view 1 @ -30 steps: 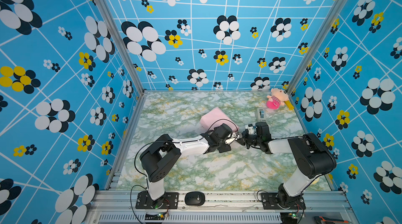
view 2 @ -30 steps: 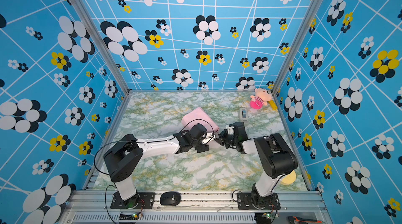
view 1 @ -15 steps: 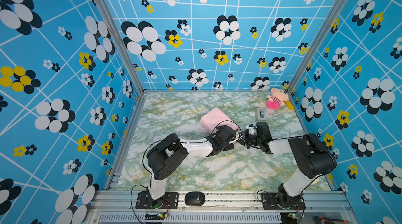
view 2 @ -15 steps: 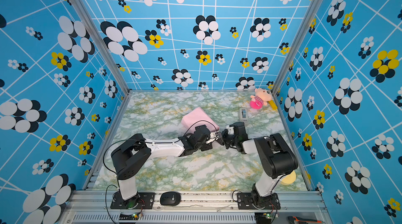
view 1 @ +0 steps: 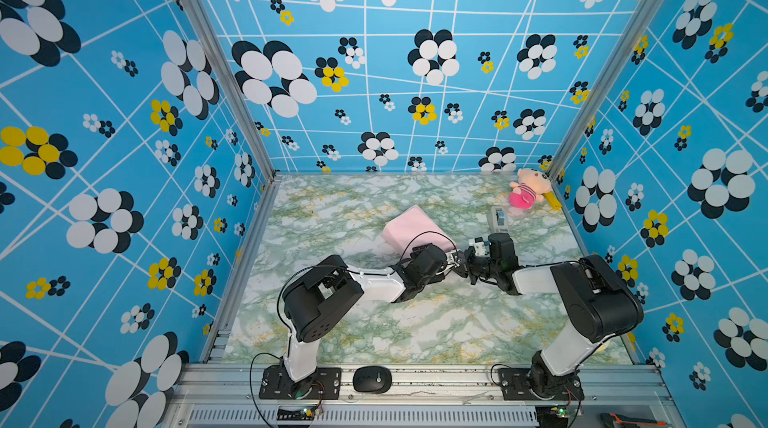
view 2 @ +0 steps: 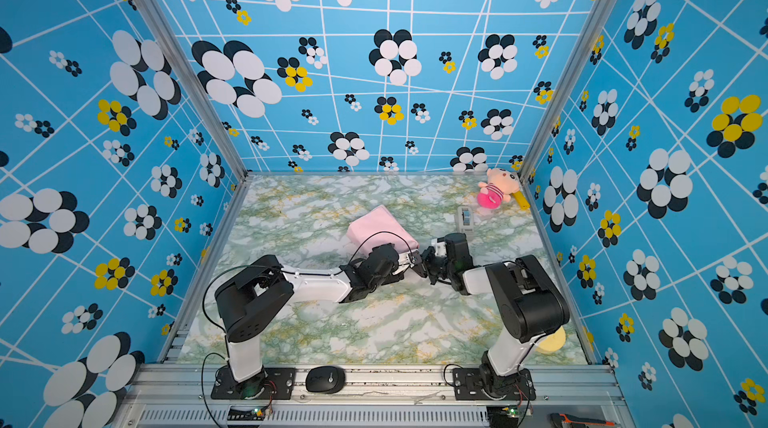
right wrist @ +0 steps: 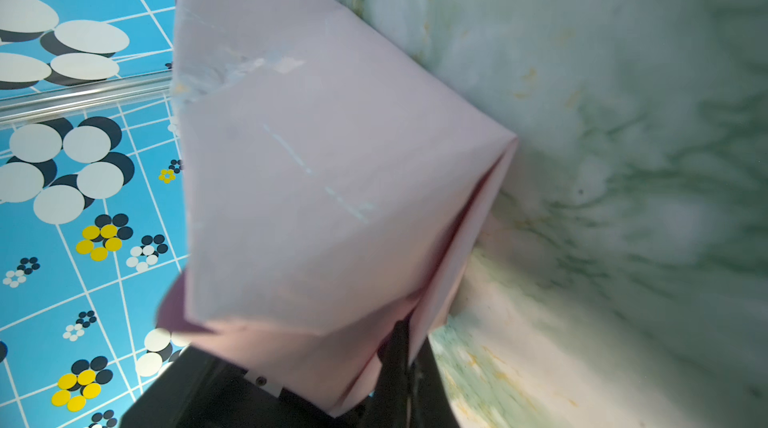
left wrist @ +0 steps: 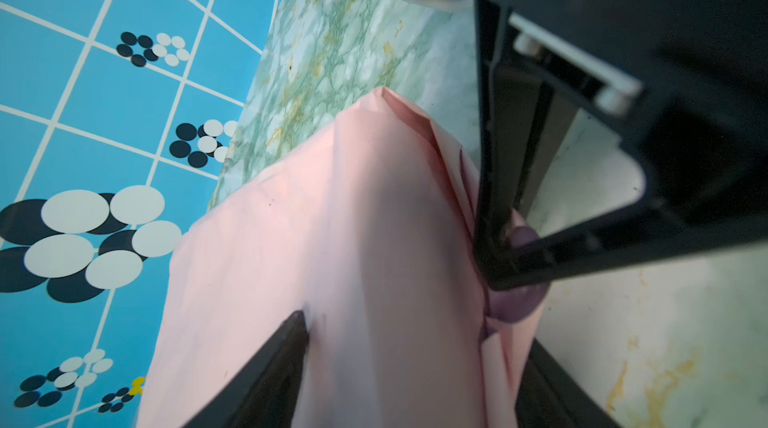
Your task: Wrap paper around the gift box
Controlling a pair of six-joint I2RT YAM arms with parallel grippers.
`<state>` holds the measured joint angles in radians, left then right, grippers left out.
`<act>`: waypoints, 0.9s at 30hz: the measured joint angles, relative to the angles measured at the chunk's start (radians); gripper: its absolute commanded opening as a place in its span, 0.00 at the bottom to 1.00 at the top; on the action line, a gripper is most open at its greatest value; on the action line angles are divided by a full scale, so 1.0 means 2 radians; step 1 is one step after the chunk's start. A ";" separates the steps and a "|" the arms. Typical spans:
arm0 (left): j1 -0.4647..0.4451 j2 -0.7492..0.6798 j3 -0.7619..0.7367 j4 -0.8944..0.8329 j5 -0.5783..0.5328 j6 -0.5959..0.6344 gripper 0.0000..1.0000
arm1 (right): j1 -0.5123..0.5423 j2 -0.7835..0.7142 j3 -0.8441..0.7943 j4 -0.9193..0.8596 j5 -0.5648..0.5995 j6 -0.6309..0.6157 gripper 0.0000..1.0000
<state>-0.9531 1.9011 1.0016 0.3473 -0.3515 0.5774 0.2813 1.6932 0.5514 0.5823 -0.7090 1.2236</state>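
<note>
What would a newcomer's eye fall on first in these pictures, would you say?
Probably the pale pink paper parcel at the middle of the marbled table, where the right fingers pinch a fold at its near end and the left fingers straddle it. Next, the plush toy in the far right corner, against loud blue flowered walls.

Free tabletop nearside; paper, dispenser beyond.

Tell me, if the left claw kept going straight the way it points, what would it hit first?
The paper, folded into a parcel: it sits between the fingers of the left gripper, so it would press in almost at once. The right gripper pinches a fold just beside that line; depth there is unclear.
</note>
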 measured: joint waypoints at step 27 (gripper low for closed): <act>0.025 -0.013 -0.016 0.025 0.051 -0.035 0.61 | 0.008 -0.041 -0.036 -0.022 0.063 -0.021 0.04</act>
<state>-0.9035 1.8751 0.9703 0.3965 -0.2489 0.5079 0.2974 1.6104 0.4793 0.5381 -0.5831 1.1820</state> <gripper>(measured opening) 0.613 0.048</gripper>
